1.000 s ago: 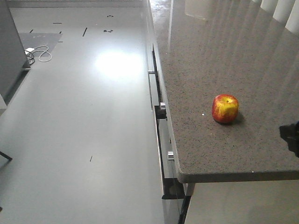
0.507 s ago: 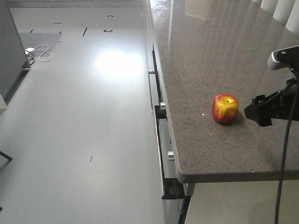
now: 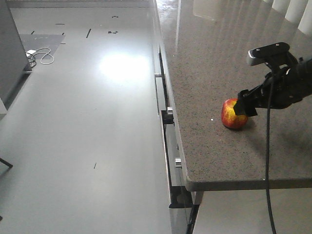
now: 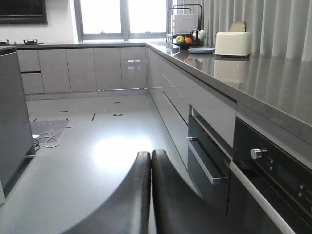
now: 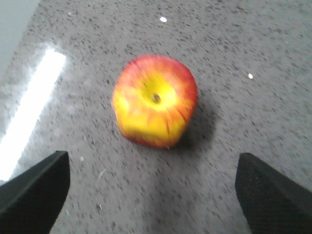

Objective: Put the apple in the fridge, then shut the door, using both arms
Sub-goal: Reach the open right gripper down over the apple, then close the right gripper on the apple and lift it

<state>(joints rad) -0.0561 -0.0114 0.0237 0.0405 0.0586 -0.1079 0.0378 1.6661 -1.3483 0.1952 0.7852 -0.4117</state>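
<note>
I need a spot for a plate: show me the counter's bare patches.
Bare: the speckled grey-brown counter beyond the small red-and-yellow apple, and the strip between apple and the near edge. Crowded: at the apple, where the black right claw hangs open close to it.

A glossy grey floor (image 3: 73, 146) is lit by window (image 4: 122, 17) glare. A speckled worktop (image 3: 219, 53) is carried on grey cabinets (image 4: 97, 68); curtains (image 4: 282, 24) are hung behind.

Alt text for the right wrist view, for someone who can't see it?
A red and yellow apple sits stem dimple up on the speckled counter, untouched, ahead of the right gripper, whose two black fingertips stand wide open.
</note>
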